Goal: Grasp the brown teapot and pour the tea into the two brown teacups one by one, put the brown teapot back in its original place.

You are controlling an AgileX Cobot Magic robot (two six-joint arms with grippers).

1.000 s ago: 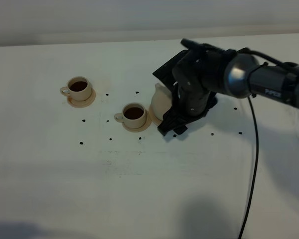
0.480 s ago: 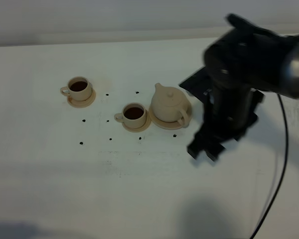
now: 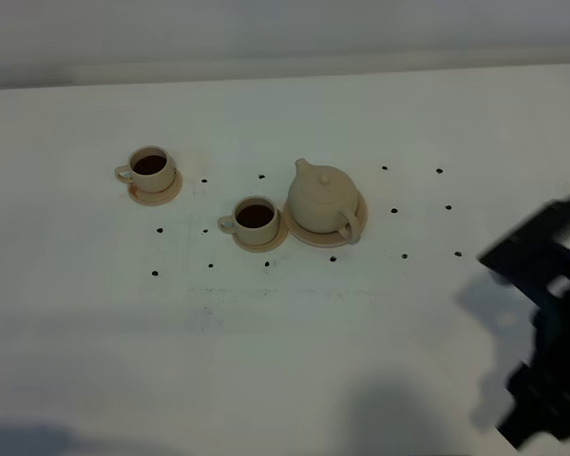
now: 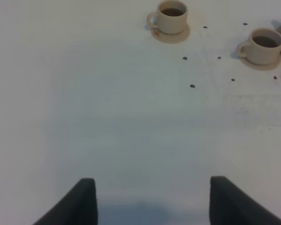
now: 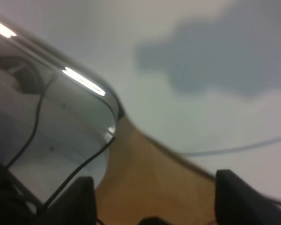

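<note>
Right pincer (image 5: pixel 154 197) stands wide with nothing between its tips, at the lower right edge of the high view, well apart from the crockery; its wrist view shows only blurred surroundings. Left pincer (image 4: pixel 152 201) also gapes wide and empty over bare counter (image 3: pixel 294 361), far from the cups. Brown teapot (image 3: pixel 321 198) sits upright on the wide round saucer (image 3: pixel 358 228), its original place, lid on, spout toward the back left, loop handle toward the front right. Near teacup (image 3: pixel 256 218) stands on its small saucer just beside the teapot's saucer; far teacup (image 3: pixel 152 167) stands on its own saucer well apart to the left. Both cups show dark liquid inside, so pouring looks done for both and the teapot looks returned; judged from this, the task is essentially finished, with only arm parking left. All pieces are matte pale beige-tan ceramic: round-bellied pot with knobbed lid, small cylindrical cups with small loop handles, flat round saucers. Counter is plain white, smooth, dotted with small dark marks (image 3: pixel 393 210) around the set.
</note>
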